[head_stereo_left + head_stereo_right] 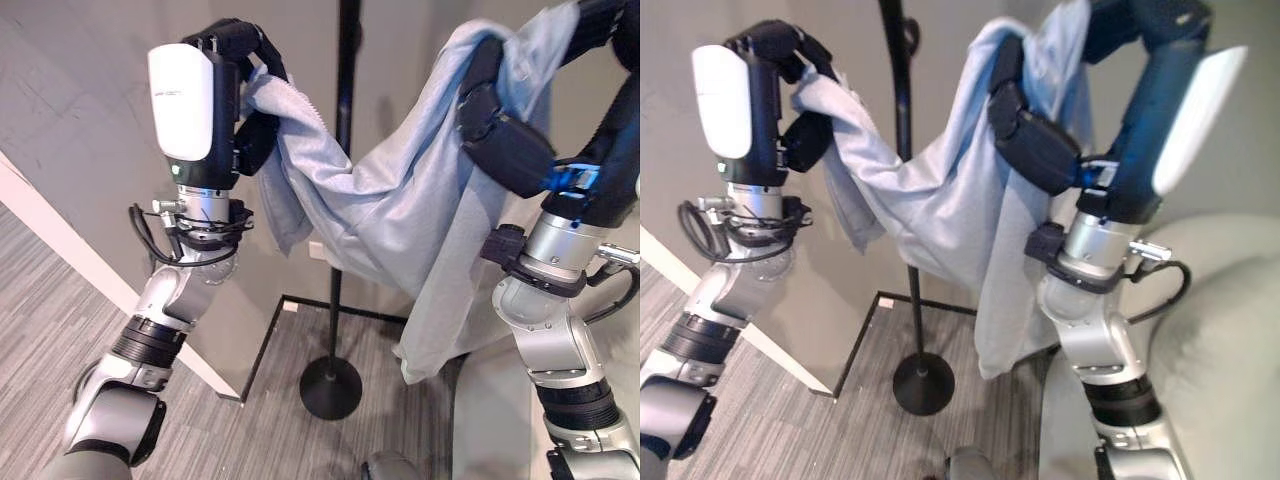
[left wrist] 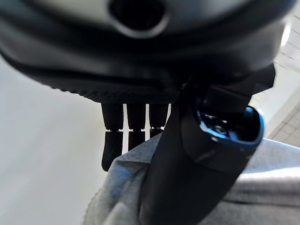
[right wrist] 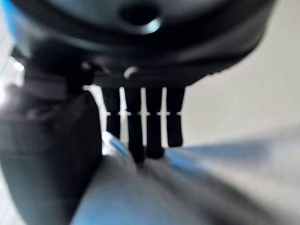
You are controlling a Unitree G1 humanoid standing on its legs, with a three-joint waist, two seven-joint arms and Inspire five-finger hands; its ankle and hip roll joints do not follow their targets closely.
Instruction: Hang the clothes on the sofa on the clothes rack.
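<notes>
A pale grey-blue garment (image 1: 400, 200) is held up in the air, stretched between the two hands and sagging in a curve in the middle. One end is pinched by the left hand (image 1: 245, 75), whose fingers and thumb are curled round the cloth; in the left wrist view the fingers (image 2: 136, 131) are seen dipping behind the fabric edge. The other end is draped over and gripped by the right hand (image 1: 1025, 110), with its thumb pressed against the cloth and its fingers (image 3: 140, 126) reaching over the fold. From the right hand a long part of the garment hangs straight down. Between the hands, just behind the sagging cloth, a black clothes rack pole (image 1: 345, 70) is seen, standing on a round base (image 1: 330, 387). Below the right arm a light sofa (image 1: 1220, 340) is visible. A grey carpeted floor (image 1: 60, 300) and a plain wall (image 1: 90, 120) lie behind the left hand.
</notes>
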